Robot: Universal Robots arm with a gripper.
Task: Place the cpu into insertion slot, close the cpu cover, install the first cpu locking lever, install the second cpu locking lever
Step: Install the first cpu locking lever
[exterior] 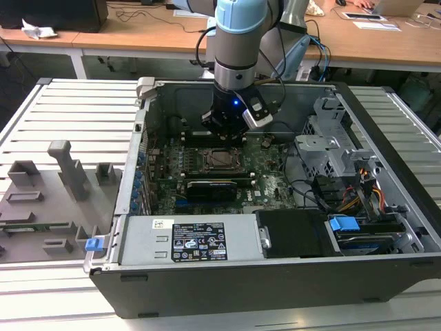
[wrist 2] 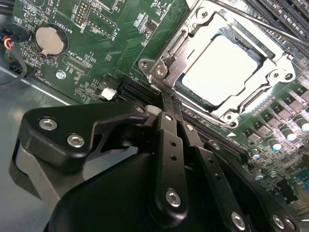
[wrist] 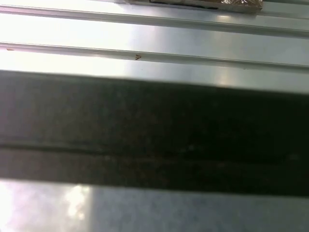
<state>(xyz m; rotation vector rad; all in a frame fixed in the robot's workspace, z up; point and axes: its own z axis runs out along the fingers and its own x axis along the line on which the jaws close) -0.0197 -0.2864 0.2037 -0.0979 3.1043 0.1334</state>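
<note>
Progress looked well advanced at this moment. The cpu (wrist 2: 218, 69) lay flat inside the insertion slot (wrist 2: 175, 83), its pale metal face showing bright in the second wrist view. The cpu cover (wrist 2: 270, 72) was folded down around the chip, so the silvery frame sat on the socket and the chip showed through its window. My judgement was that the first two steps were done. Whether either locking lever was already hooked down I could not tell; a thin metal rod (wrist 2: 251, 21) ran along the far side of the socket, but its end was not clear.

The gripper (wrist 2: 169, 104) stood just beside the socket's corner, above the green motherboard (wrist 2: 116, 43). Its two black fingers (wrist 2: 170, 145) lay close together, with almost no gap between them, and nothing was held between them. The tips were very near the edge of the metal frame, yet I could not say if they touched it.

In the exterior view the arm (exterior: 238, 41) reached down into the open computer case (exterior: 358, 103), with the gripper over the socket area.
</note>
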